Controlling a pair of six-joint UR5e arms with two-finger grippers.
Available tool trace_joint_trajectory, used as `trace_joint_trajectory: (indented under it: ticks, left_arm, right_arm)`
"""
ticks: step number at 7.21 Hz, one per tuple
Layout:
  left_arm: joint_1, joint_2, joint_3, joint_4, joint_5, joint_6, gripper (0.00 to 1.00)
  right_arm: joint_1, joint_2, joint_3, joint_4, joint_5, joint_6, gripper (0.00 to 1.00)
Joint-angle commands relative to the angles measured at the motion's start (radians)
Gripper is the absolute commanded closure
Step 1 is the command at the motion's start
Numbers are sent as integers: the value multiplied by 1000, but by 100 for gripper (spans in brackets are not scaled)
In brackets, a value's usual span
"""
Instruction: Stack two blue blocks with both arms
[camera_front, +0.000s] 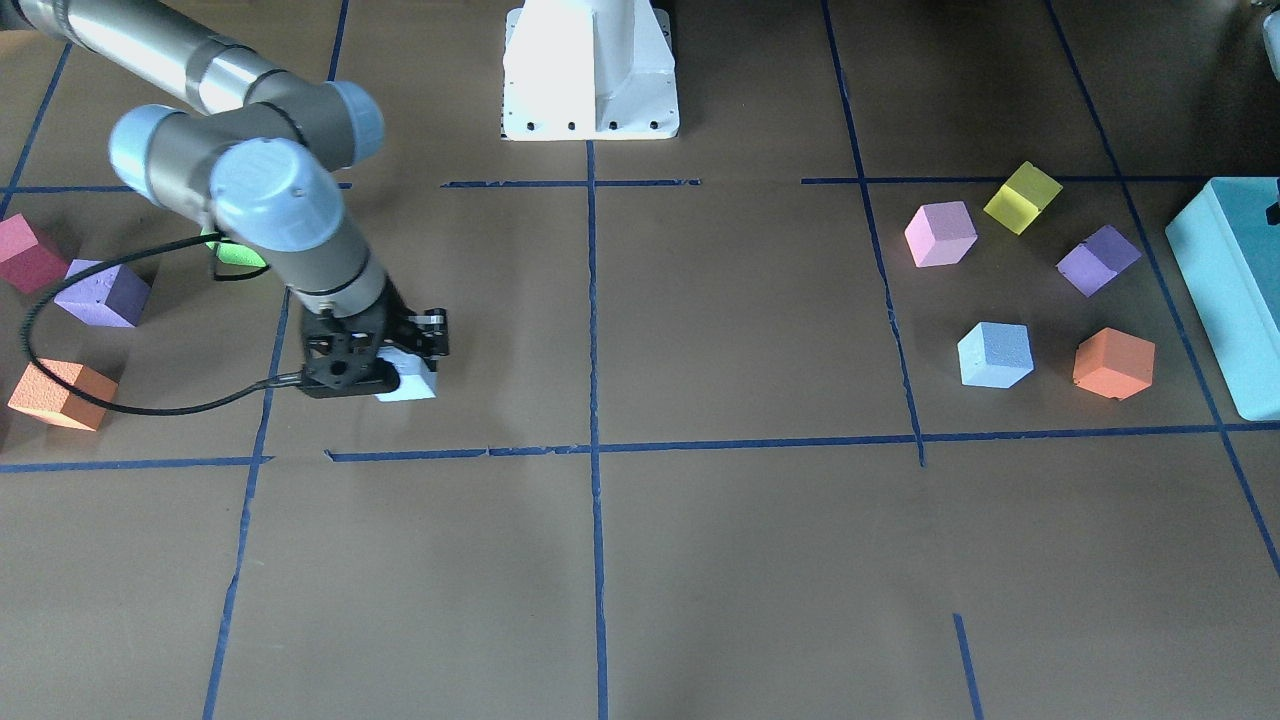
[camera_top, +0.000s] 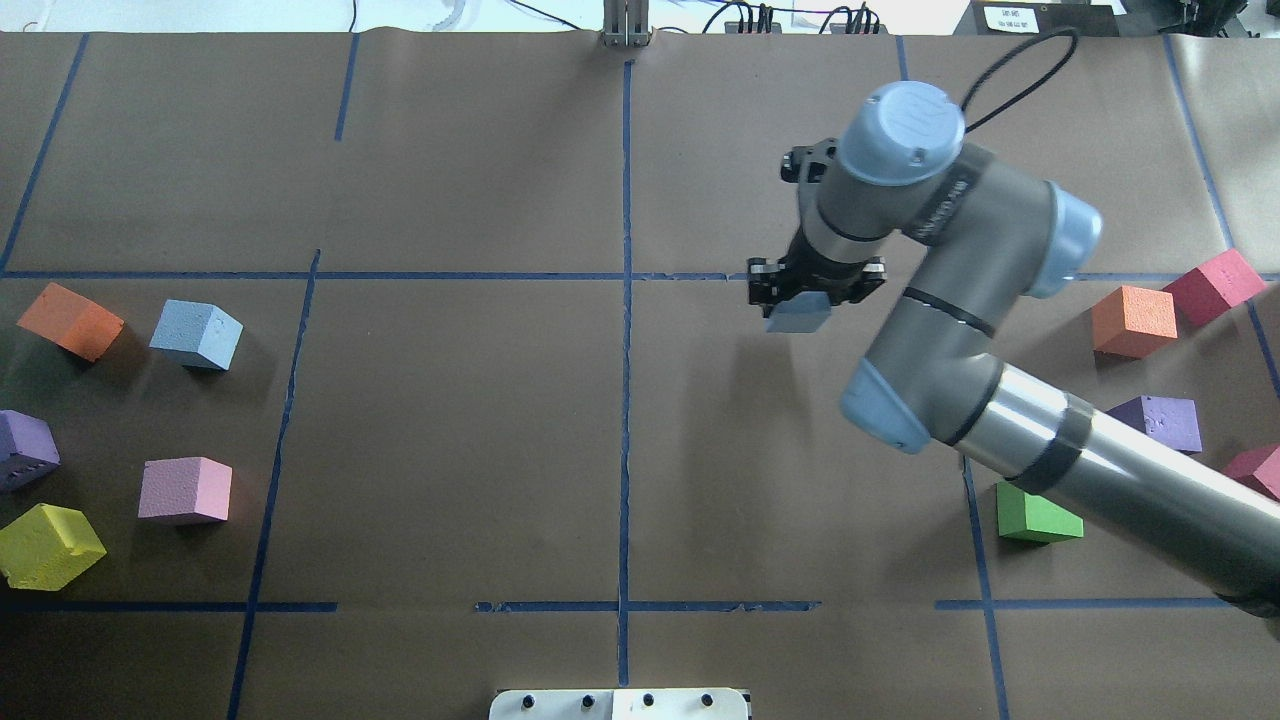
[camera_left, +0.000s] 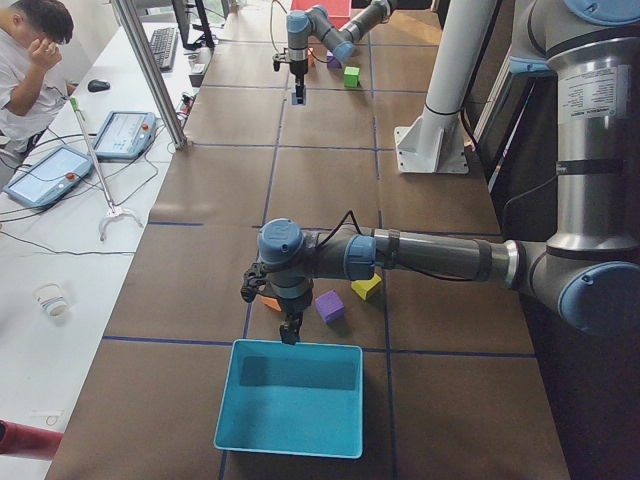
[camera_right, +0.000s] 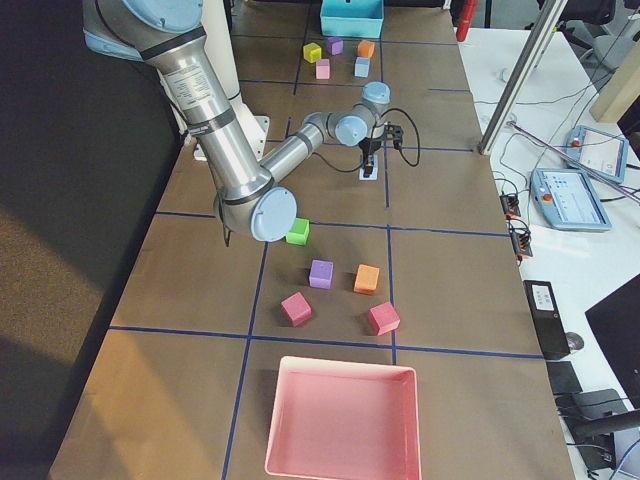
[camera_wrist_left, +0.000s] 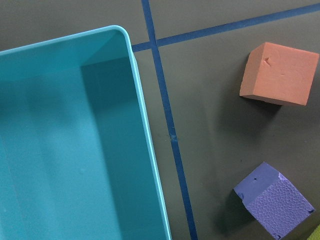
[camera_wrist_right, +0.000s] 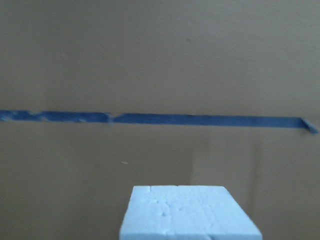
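My right gripper (camera_front: 392, 368) is shut on a pale blue block (camera_front: 410, 386), low over the brown table near a blue tape line. From overhead the gripper (camera_top: 808, 296) holds this block (camera_top: 798, 315) right of the centre line. The block fills the bottom of the right wrist view (camera_wrist_right: 190, 212). The second, deeper blue block (camera_front: 995, 353) sits on the table far on the other side, between cubes; it also shows overhead (camera_top: 196, 334). My left gripper (camera_left: 290, 330) hangs over the near rim of the turquoise box; I cannot tell if it is open or shut.
The turquoise box (camera_wrist_left: 75, 150) stands at the table's left end. An orange cube (camera_wrist_left: 280, 72) and a purple cube (camera_wrist_left: 272, 205) lie beside it. Pink (camera_top: 185, 490) and yellow (camera_top: 50, 545) cubes lie near the second blue block. Green (camera_top: 1038, 517), orange, purple and red cubes lie by the right arm.
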Motion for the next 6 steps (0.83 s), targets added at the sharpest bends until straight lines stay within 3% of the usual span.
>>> trace_joint_trajectory:
  ticks: [1,3,5,6]
  left_arm:
    - [0,0,0,-1,0,0,0]
    - [2,1,0,2,-2,0,0]
    - [2,0,0,2,-2,0,0]
    - [2,0,0,2,-2,0,0]
  right_arm:
    - [-85,228,-200,-7,-79,96,97]
    - [-127,231,-210,-4,-116,104,97]
    - [-148,233,-240,40,-128,128,90]
    - [-156,247,-268,57,-130,175,74]
